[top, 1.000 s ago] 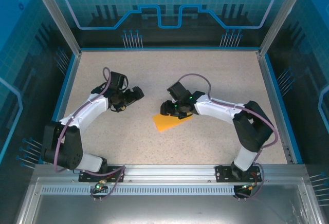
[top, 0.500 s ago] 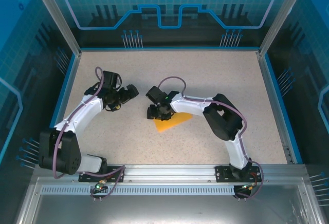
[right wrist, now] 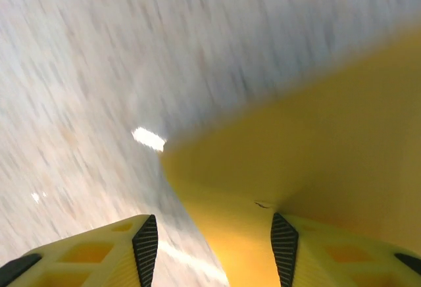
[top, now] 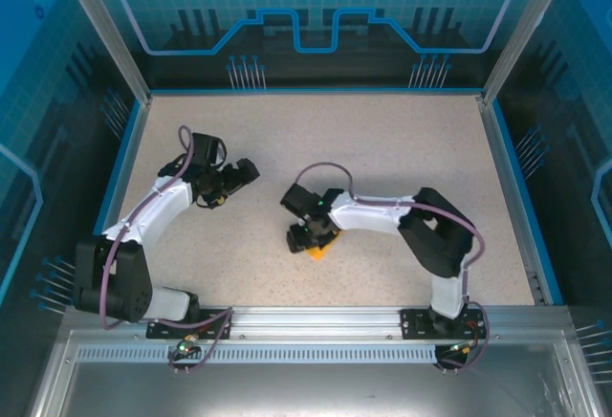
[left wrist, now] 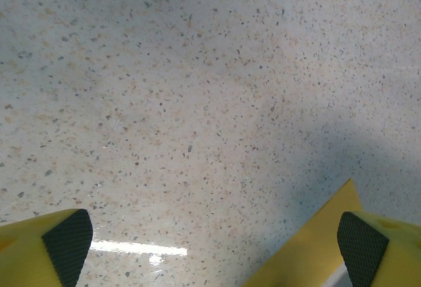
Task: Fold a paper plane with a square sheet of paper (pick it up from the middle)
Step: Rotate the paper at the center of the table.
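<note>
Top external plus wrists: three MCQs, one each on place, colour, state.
1. Where is the paper? A) beneath the right gripper B) against the back wall C) beside the arm bases
2. Paper colour? A) blue B) white C) orange-yellow
3. State of the left gripper? A) open wide B) shut empty C) shut on the paper
Key: 1A, an orange corner pokes out under that gripper in the top view; 2C, the right wrist view shows it plainly; 3A, bare table shows between its far-apart pads.
</note>
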{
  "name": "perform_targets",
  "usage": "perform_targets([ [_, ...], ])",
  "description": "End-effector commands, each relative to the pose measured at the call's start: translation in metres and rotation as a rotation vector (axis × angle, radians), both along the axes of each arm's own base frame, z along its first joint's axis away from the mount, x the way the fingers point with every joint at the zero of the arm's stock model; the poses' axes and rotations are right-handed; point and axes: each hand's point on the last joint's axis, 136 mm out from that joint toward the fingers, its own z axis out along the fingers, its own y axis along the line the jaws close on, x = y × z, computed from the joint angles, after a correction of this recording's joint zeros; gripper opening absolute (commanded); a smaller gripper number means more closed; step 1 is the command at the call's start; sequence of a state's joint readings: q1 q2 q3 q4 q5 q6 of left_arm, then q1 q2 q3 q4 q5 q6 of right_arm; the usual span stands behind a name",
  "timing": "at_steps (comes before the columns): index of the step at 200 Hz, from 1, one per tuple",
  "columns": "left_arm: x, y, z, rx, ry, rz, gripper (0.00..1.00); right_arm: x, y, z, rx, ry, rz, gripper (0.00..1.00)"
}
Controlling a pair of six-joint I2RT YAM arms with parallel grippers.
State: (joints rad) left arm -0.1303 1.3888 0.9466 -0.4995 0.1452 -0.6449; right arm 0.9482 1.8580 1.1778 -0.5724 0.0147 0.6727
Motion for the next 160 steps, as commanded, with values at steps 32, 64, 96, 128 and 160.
perform_targets([
  [32,-0.002,-0.012,-0.003,-0.069,0.002,-0.059,0.99,0.015,-0.063,0.053,-0.034,-0.141,-0.17,0.59],
  [64,-0.003,-0.018,-0.003,-0.097,0.002,-0.083,0.99,0.032,-0.068,0.047,-0.03,-0.171,-0.394,0.6],
  [96,-0.003,-0.023,-0.004,-0.111,0.01,-0.098,0.99,0.052,-0.06,0.035,-0.02,-0.161,-0.508,0.61],
  [128,-0.004,-0.023,-0.006,-0.111,0.02,-0.102,0.99,0.068,-0.056,0.018,-0.064,-0.14,-0.561,0.61],
  [160,-0.005,-0.024,-0.008,-0.109,0.024,-0.105,0.99,0.076,-0.056,-0.001,-0.085,-0.121,-0.601,0.62],
])
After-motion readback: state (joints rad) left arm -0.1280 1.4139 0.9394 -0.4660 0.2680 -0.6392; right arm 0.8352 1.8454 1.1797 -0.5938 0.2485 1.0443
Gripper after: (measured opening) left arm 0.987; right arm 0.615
